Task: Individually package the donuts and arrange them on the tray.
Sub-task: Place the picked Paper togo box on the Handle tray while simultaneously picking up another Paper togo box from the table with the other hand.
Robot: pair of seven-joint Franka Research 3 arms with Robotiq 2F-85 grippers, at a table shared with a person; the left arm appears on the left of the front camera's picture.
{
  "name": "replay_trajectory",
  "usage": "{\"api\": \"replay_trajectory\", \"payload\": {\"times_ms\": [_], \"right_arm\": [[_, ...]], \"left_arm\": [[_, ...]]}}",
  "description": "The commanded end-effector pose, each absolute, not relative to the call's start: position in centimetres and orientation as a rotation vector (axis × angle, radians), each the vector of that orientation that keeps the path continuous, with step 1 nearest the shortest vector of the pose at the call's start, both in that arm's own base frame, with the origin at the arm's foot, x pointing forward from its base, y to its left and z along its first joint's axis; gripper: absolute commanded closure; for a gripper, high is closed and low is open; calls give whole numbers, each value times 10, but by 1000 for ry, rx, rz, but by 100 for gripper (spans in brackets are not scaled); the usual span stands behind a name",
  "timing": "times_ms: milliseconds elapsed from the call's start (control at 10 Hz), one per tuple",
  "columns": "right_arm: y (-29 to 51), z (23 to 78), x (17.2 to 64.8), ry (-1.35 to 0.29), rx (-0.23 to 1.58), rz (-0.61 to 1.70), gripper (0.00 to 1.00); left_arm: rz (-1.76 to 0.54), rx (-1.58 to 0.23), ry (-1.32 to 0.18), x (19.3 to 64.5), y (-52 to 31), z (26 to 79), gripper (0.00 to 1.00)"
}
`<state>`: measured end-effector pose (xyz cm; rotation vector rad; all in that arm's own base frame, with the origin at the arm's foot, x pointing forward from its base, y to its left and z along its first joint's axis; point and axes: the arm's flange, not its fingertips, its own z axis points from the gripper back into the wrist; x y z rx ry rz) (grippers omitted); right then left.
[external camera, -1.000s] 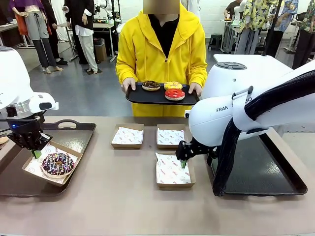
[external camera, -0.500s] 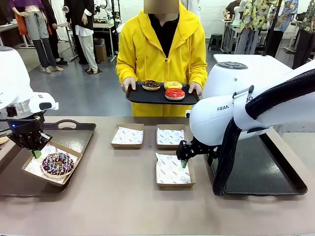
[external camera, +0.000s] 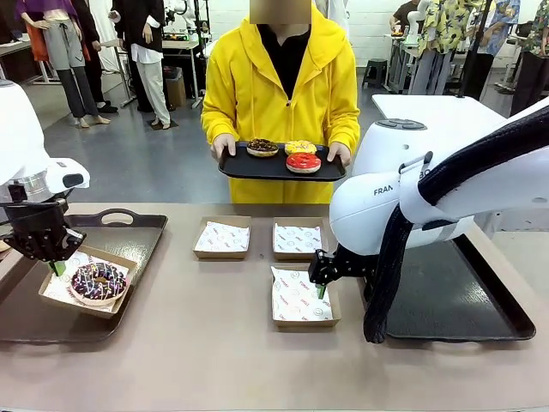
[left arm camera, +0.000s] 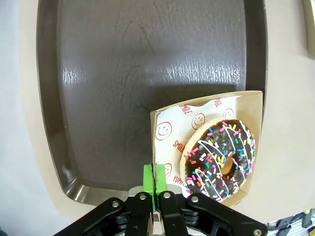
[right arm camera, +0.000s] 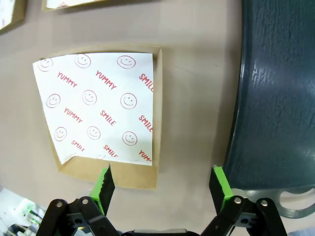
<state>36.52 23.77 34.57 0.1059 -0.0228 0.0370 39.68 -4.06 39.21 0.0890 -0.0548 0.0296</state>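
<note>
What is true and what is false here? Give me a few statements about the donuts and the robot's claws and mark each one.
1. The sprinkled donut lies in a paper-lined box on the left tray. True.
2. The left gripper hangs open above that box. False: it is shut on the box's edge.
3. The person's tray carries a dark donut, a yellow donut and a red donut. True.
4. The right gripper holds a donut. False: it is open and empty, by the near empty box.
</note>
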Motion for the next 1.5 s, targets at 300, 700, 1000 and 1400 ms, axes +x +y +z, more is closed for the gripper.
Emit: {"api": "replay_trajectory", "payload": {"times_ms": [300, 700, 1000, 1400], "right_arm": [[252, 330, 370, -8, 120, -6, 0], [256, 321, 374, -33, 101, -37, 0], [263, 323, 376, -66, 71, -33, 0], [268, 321, 381, -63, 52, -36, 0]], "left_arm": [[65, 98, -4, 395, -42, 380, 99], [72, 90, 10, 397, -42, 374, 99], [66, 98, 16, 398, -43, 370, 99], [62, 99, 29, 401, -44, 365, 99]]}}
